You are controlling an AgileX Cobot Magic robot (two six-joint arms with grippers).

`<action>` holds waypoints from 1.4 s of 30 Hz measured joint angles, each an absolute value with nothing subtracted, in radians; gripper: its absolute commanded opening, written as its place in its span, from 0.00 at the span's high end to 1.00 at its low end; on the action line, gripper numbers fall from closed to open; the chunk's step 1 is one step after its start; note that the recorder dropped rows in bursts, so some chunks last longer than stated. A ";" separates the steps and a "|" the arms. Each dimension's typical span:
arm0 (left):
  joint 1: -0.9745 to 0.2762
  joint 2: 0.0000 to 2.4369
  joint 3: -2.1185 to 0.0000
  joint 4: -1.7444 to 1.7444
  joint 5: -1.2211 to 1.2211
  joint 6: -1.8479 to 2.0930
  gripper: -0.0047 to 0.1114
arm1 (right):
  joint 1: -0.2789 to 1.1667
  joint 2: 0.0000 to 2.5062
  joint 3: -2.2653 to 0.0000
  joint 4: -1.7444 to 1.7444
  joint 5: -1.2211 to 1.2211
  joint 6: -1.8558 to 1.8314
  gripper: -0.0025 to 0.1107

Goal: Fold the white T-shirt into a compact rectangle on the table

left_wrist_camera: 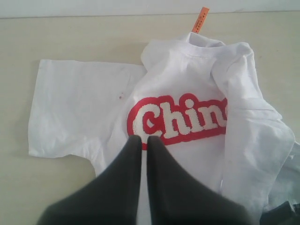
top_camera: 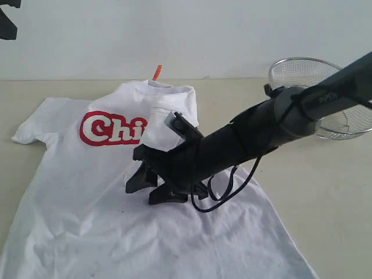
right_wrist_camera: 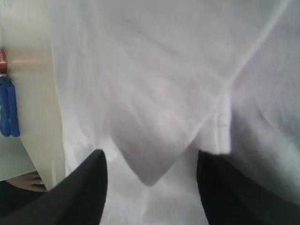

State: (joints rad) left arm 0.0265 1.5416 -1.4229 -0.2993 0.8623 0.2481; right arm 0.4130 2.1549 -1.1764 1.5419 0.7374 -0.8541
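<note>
The wide pale beige matte table [top_camera: 331, 197] bore the white cotton T-shirt [top_camera: 81, 209], which lay flat with collar far and hem near, its right-hand sleeve [top_camera: 161, 123] folded across the chest. The right gripper [top_camera: 145, 187], much the nearer, hung low over the midriff with fingers spread and the sleeve's corner between them untouched. The left gripper [left_wrist_camera: 144, 139] was clenched on nothing high up, well to the left of the red lettering [left_wrist_camera: 180, 118].

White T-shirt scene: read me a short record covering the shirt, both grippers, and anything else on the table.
Shirt: white T-shirt front up on table, one sleeve folded in over the lettering
Left gripper: shut, empty
Right gripper: open, over the folded sleeve
Other: wire-mesh basket, apart from the shirt
</note>
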 measured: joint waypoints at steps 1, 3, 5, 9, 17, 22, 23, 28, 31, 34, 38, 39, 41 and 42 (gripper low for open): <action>0.027 1.542 -1.423 -0.299 0.862 0.248 0.92 | 0.418 2.167 -1.176 1.558 0.741 -0.867 0.53; 0.027 1.542 -1.423 -0.299 0.862 0.250 0.92 | 0.422 2.178 -1.176 1.594 0.749 -0.892 0.53; 0.027 1.542 -1.423 -0.299 0.862 0.252 0.92 | 0.425 2.178 -1.181 1.628 0.751 -0.913 0.53; 0.027 1.542 -1.423 -0.299 0.862 0.254 0.92 | 0.427 2.180 -1.224 1.652 0.760 -0.930 0.53; 0.027 1.542 -1.423 -0.299 0.866 0.256 0.92 | 0.427 2.180 -1.267 1.656 0.731 -0.914 0.78; 0.027 1.542 -1.423 -0.299 0.866 0.256 0.92 | 0.427 2.180 -1.267 1.655 0.733 -0.904 0.98; 0.027 1.542 -1.423 -0.299 0.866 0.256 0.92 | 0.427 2.180 -1.267 1.652 0.738 -0.898 0.98; 0.027 1.542 -1.423 -0.299 0.866 0.256 0.92 | 0.427 2.165 -1.267 1.605 0.734 -0.876 0.98; 0.027 1.542 -1.423 -0.299 0.866 0.256 0.92 | 0.427 2.130 -1.267 1.549 0.714 -0.847 0.98; 0.027 1.542 -1.423 -0.299 0.866 0.258 0.92 | 0.398 2.102 -1.267 1.494 0.714 -0.809 0.98; 0.027 1.542 -1.423 -0.299 0.866 0.258 0.92 | 0.324 2.093 -1.282 1.441 0.734 -0.787 0.98; 0.027 1.542 -1.423 -0.299 0.866 0.258 0.92 | 0.303 2.093 -1.290 1.425 0.745 -0.778 0.98; 0.027 1.542 -1.423 -0.299 0.866 0.258 0.92 | 0.262 2.093 -1.319 1.376 0.764 -0.750 0.98; 0.027 1.542 -1.423 -0.299 0.866 0.258 0.92 | 0.246 2.093 -1.335 1.349 0.771 -0.735 0.98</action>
